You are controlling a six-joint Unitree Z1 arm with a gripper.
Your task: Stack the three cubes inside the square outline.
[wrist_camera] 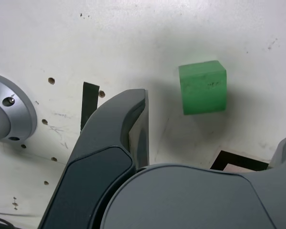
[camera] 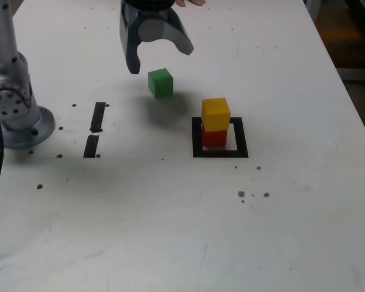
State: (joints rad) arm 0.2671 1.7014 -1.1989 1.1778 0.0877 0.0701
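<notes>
And there was the green cube (camera: 161,83), alone on the white table (camera: 128,201), well apart from the stack, with the gripper (camera: 164,59) above it, jaws wide and nothing between them! It looked a light, stiff little block, probably wood or hard foam, hardly fragile, its flat faces likely to grip well enough, though a pinch on an edge might have twisted it. The hold to go for was two opposite upright sides, squarely across the middle, leaving the underside free for stacking. And the count? Three cubes in all: one green, still to be stacked; one yellow (camera: 216,114), sitting on one red (camera: 215,137), and that pair stood inside the one square outline (camera: 198,153). Two short black tape strips (camera: 98,117) lay off towards the exterior view's left, beside one round arm base (camera: 33,135).
</notes>
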